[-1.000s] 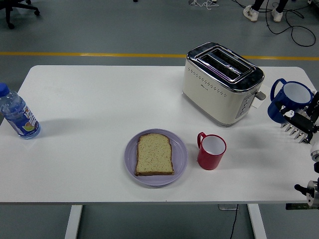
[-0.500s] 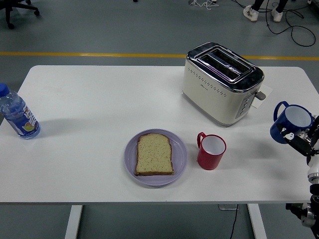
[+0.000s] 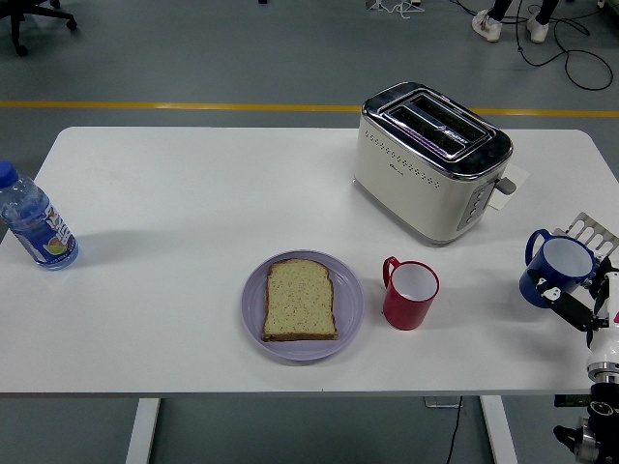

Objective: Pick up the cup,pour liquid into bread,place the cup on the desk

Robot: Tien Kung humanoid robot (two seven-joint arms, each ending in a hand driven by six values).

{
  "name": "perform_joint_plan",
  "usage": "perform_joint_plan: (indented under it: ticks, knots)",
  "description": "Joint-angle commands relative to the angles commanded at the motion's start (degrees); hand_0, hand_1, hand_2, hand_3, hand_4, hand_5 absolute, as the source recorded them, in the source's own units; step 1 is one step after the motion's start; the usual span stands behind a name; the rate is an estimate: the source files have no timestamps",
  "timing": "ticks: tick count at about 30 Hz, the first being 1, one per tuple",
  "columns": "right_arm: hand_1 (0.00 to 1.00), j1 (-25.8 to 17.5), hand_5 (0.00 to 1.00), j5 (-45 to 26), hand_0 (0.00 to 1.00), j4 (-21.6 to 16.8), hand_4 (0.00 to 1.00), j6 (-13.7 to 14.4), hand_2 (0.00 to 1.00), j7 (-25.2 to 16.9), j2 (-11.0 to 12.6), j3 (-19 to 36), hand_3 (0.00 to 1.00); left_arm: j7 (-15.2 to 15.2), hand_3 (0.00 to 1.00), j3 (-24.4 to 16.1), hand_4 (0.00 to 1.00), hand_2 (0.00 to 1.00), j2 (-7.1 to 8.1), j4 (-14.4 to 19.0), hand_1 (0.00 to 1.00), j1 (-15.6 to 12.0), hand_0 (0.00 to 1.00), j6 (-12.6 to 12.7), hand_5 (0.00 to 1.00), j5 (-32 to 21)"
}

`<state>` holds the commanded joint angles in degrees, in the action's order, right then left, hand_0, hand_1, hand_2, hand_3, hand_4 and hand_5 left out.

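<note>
The white table (image 3: 193,193) spans most of the frame. A slice of bread (image 3: 301,300) lies flat on a lilac plate (image 3: 350,307) at lower centre. Just to the right of the plate stands a red cup (image 3: 411,294), upright, handle to the upper left, apart from the plate rim. A cream and chrome toaster (image 3: 430,159) sits in the upper right, both slots open at the top, standing behind the red cup and well clear of it. A clear water bottle (image 3: 35,223) with a blue cap stands at the far left edge of the frame.

The blue cup (image 3: 555,270) is at the right edge of the frame, at about the height of the red cup, with its handle toward the left and its white interior visible. It is slightly tilted. The right hand (image 3: 580,302) enters from the lower right corner, its black fingers (image 3: 569,302) closed against the lower right side of the blue cup, holding it. Whether the cup base touches the table cannot be determined. A white slatted part of the hand shows just behind the cup at the right edge.
</note>
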<state>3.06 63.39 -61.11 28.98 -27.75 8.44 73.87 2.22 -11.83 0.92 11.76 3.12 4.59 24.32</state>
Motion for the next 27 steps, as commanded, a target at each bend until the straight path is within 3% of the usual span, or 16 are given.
perform_joint_plan:
  ticks: [19, 27]
  knots:
    - [0.418, 1.9, 0.002, 0.2, 0.504, 6.0, 0.615, -0.7, 0.551, -0.5, -0.2, -1.9, 0.579, 0.0, 0.567, -1.1, 0.334, 0.667, 0.21, 0.0, 0.650, 0.7, 0.639, 0.0, 0.843, 0.4]
    - [0.431, 2.4, 0.002, 0.8, 0.498, 6.7, 0.621, -1.2, 0.558, 0.1, -0.1, -2.0, 0.592, 0.0, 0.568, -1.4, 0.336, 0.667, 0.14, 0.1, 0.650, 0.9, 0.640, 0.0, 0.845, 0.5]
